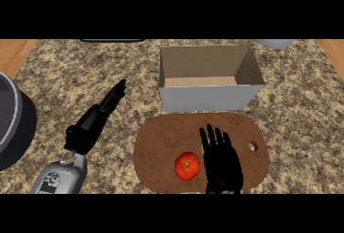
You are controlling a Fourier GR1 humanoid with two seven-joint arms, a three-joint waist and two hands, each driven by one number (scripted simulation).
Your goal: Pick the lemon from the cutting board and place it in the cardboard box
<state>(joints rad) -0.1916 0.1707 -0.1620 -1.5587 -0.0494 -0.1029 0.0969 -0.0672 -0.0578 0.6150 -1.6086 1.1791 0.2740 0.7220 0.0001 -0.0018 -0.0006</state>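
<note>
A brown cutting board (161, 145) lies at the counter's front middle. My right hand (223, 161) hovers over the board's middle, open, with straight fingers pointing toward the box. Only a thin yellow sliver of the lemon (202, 150) shows at the hand's left edge; the rest is hidden under it. I cannot tell whether the hand touches it. The open cardboard box (209, 96) stands just behind the board and holds nothing that shows. My left hand (96, 120) rests open to the board's left, fingers stretched up and right.
A red tomato (187, 165) lies on the board just left of my right hand. A large dark round pot (12, 123) fills the left edge. A grey bowl (274, 43) and a dark object (111, 40) sit at the counter's far edge.
</note>
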